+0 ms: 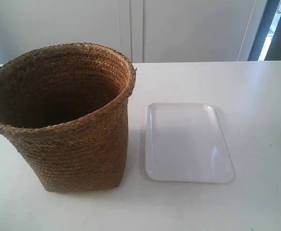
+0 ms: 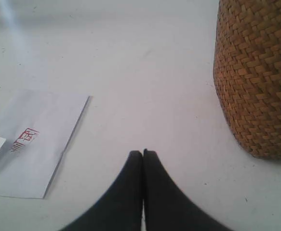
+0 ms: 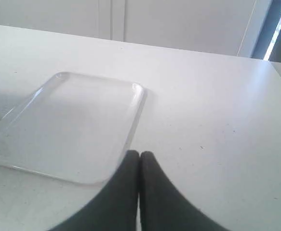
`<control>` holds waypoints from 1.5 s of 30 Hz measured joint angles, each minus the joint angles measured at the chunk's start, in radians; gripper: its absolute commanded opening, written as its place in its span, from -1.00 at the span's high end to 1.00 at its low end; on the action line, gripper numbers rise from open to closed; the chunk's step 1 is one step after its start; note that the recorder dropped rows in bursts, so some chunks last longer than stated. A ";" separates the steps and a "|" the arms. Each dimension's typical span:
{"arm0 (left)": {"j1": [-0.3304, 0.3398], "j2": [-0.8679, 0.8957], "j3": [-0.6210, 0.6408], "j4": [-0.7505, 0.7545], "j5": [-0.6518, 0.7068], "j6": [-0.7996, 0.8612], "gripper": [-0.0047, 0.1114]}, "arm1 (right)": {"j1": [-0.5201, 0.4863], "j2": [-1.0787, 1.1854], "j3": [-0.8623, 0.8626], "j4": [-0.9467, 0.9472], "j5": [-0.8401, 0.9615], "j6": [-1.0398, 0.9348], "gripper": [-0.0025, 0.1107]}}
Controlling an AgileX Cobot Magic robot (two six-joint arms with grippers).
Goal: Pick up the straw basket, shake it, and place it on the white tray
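Table (image 1: 260, 91): white and flat, carrying everything else; pale panels stand behind its far edge.
Basket (image 1: 77, 144): brown woven straw, standing on its squarish base on the table at the exterior view's left. The round rim flares wide, the mouth faces up, and the inside is dark. It is not on the tray and neither gripper touches it. The left wrist view shows its lower wall (image 2: 258, 77) resting on the table, off to one side of the fingers.
Tray (image 1: 188, 144): glossy white rectangle with rounded corners and a low rim, lying flat on the table just beside the basket at the exterior view's right, with a narrow strip of table between them.
Paper (image 2: 39, 144): white sheet with a small red mark, flat on the table, seen only in the left wrist view, well apart from the basket.
Left gripper (image 2: 143, 154): dark fingers pressed together, clenched on nothing, above bare table between paper and basket.
Right gripper (image 3: 140, 154): fingers likewise clenched together and holding nothing, by the tray's near corner.
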 measured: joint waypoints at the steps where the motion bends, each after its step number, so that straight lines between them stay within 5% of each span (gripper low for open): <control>1: 0.000 0.000 0.000 0.000 0.000 0.000 0.91 | 0.000 0.000 0.000 0.000 0.000 0.000 0.96; 7: 0.000 0.000 0.000 0.000 0.000 0.000 0.91 | 0.000 0.000 0.000 0.000 -0.011 0.000 0.96; 20: 0.000 0.000 0.000 0.000 -0.005 0.000 0.91 | 0.000 0.000 0.000 0.000 -0.333 0.005 0.96; 32: 0.000 0.000 0.000 0.004 -0.294 0.002 0.91 | 0.000 -0.002 0.000 0.000 -0.882 0.307 0.96; 45: 0.000 0.000 0.002 -0.003 -0.478 -0.220 0.91 | 0.000 -0.002 -0.015 0.000 -0.985 0.315 0.96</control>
